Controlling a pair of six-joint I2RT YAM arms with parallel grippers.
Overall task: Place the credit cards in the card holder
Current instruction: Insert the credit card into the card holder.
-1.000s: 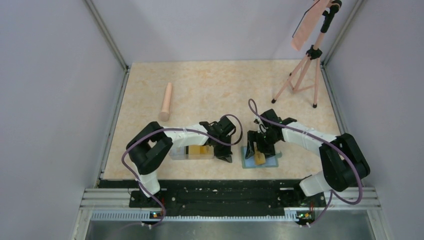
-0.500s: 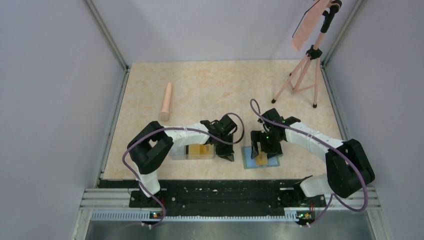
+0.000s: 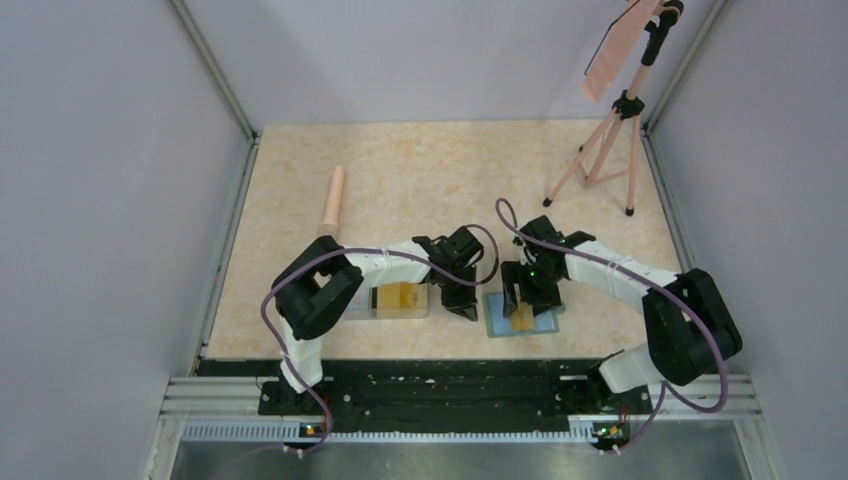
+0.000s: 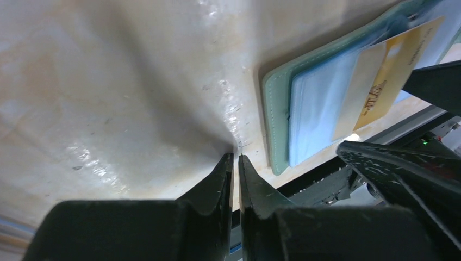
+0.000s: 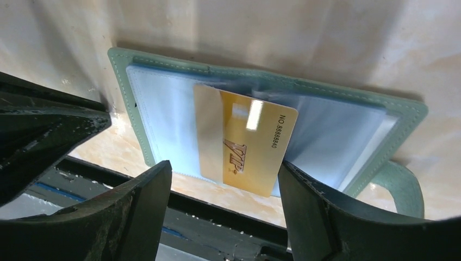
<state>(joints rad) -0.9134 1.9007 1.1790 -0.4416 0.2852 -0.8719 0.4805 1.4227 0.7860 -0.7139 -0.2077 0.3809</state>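
Observation:
The green card holder (image 5: 405, 117) lies open near the table's front edge, its pale blue pocket pages up; it also shows in the top view (image 3: 546, 323). A yellow-orange "VIP" credit card (image 5: 255, 147) lies on it, its left part under a see-through page. My right gripper (image 5: 224, 176) is open and hovers over the card with one finger on each side, the right one up against its edge. My left gripper (image 4: 235, 159) is shut and empty, tips on the table just left of the holder (image 4: 277, 119). More yellow cards (image 3: 398, 296) lie in a clear box.
The clear plastic box (image 3: 360, 306) sits left of my left gripper. A pink cylinder (image 3: 333, 196) lies at the back left. A pink tripod stand (image 3: 610, 140) is at the back right. The black base rail (image 3: 440, 385) runs just below the holder.
My left gripper has moved right, away from the clear box and closer to the holder's left edge. My right gripper has shifted slightly over the holder; the card still lies there.

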